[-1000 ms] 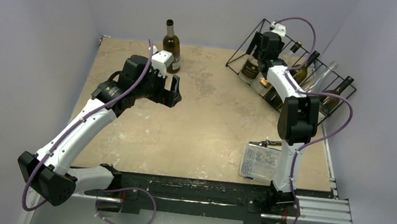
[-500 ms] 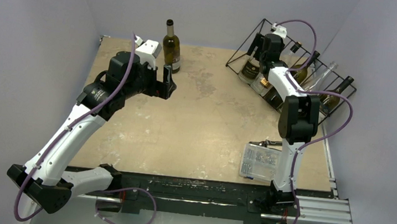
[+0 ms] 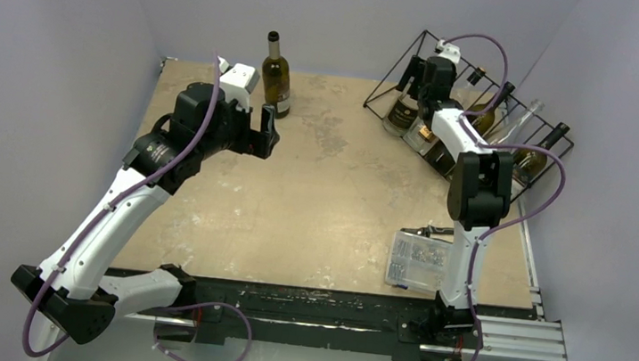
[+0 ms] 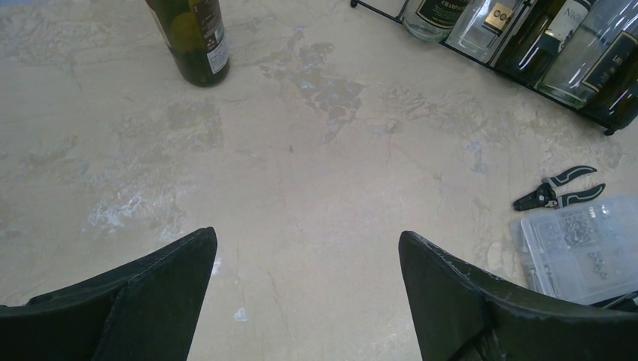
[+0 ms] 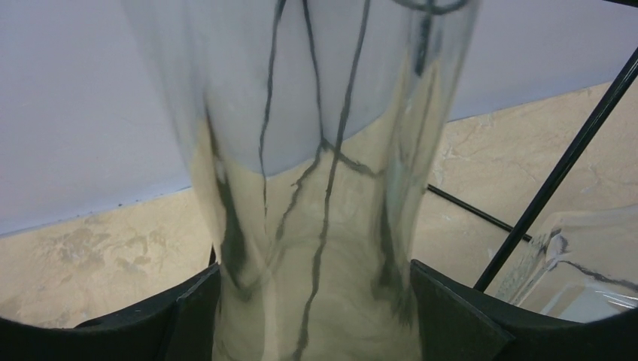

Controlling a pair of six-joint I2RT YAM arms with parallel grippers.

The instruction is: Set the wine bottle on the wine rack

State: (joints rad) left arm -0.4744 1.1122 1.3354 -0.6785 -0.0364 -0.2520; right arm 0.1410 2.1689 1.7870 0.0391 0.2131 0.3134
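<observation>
- Edges: the table [image 3: 323, 199] is a tan, mottled slab with lavender walls close on the left, back and right.
- Open room: a broad stretch of bare tabletop runs from the left gripper [image 3: 269, 135] across to the wine rack [image 3: 395, 68].
- The near right corner holds a clear parts box [image 3: 419, 261], with black-handled pliers [image 3: 436, 231] just beyond it.
- The left gripper hovers above the table with its jaws spread wide, holding nothing. It sits just on the near side of the wine bottle [image 3: 277, 76] and apart from it.
- The wine bottle stands upright near the table's far edge, close to the back wall. It is dark green glass with a pale label and a dark neck.
- The wine rack is a black wire frame set at an angle in the far right corner, close to the right wall. Several bottles lie in its slots with their necks pointing up and to the right.
- The right gripper [image 3: 419, 70] is at the rack's left end, closed on a clear glass bottle [image 5: 316, 150]. The right wrist view shows the fingers flush against both sides of it.
- Hidden or cut off: the left wrist view crops the wine bottle above its label.
- The clear glass bottle fills the right wrist view, with both its ends out of frame.
- In the top view the right arm covers part of the rack, so I cannot tell which slot that bottle occupies.
</observation>
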